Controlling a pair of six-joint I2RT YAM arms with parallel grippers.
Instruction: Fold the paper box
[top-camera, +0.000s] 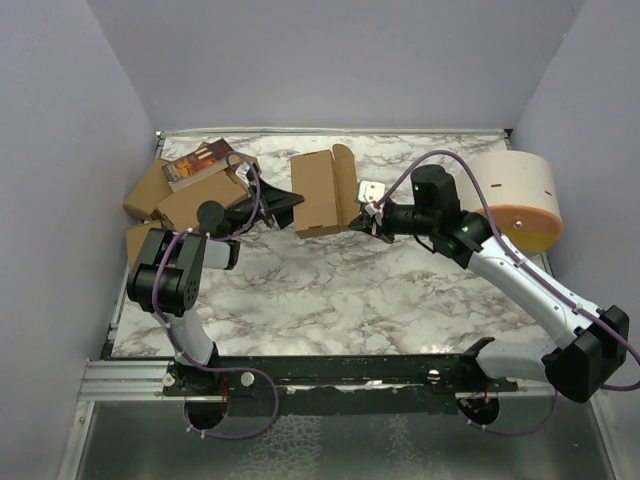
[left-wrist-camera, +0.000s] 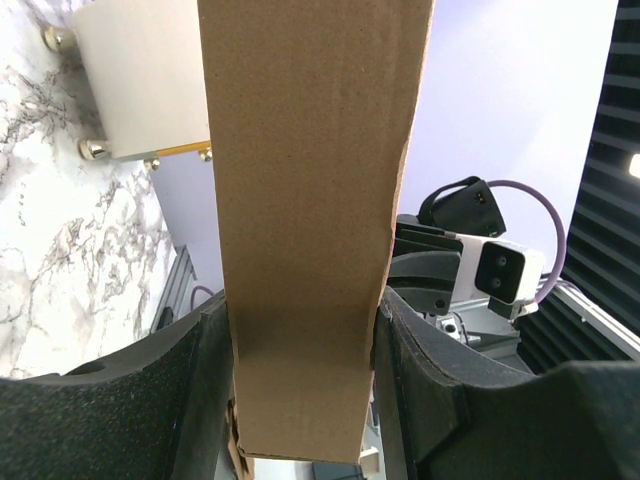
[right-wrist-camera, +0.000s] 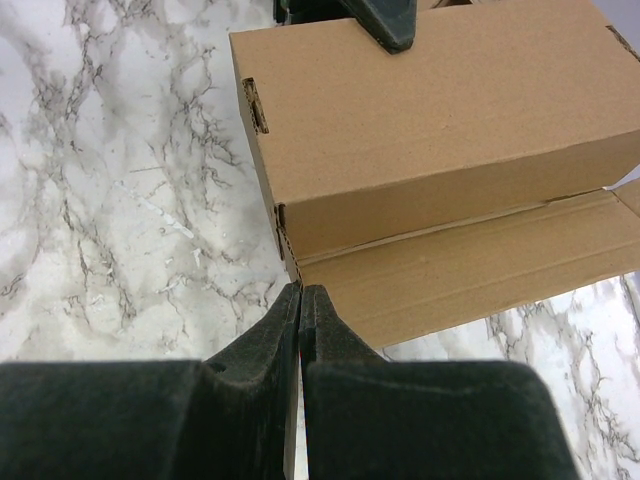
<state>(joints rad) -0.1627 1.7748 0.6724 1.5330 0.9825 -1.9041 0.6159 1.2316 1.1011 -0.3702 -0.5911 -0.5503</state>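
White marbled counter (top-camera: 330, 290), lavender walls. The plain brown cardboard paper box (top-camera: 318, 195) is located at centre rear, with one long flap open. The left fingers (top-camera: 282, 205) clamp the box across its width, one on each side. The right fingers (right-wrist-camera: 301, 320) are pressed together, tips at the box corner beside the flap crease. A heap of brown cartons (top-camera: 185, 195) lies rear left.

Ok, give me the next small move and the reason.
Probably nudge the shut right gripper forward to fold the open flap over onto the box: the left gripper clamps the box, and the flap hangs open right at the right gripper's tips.
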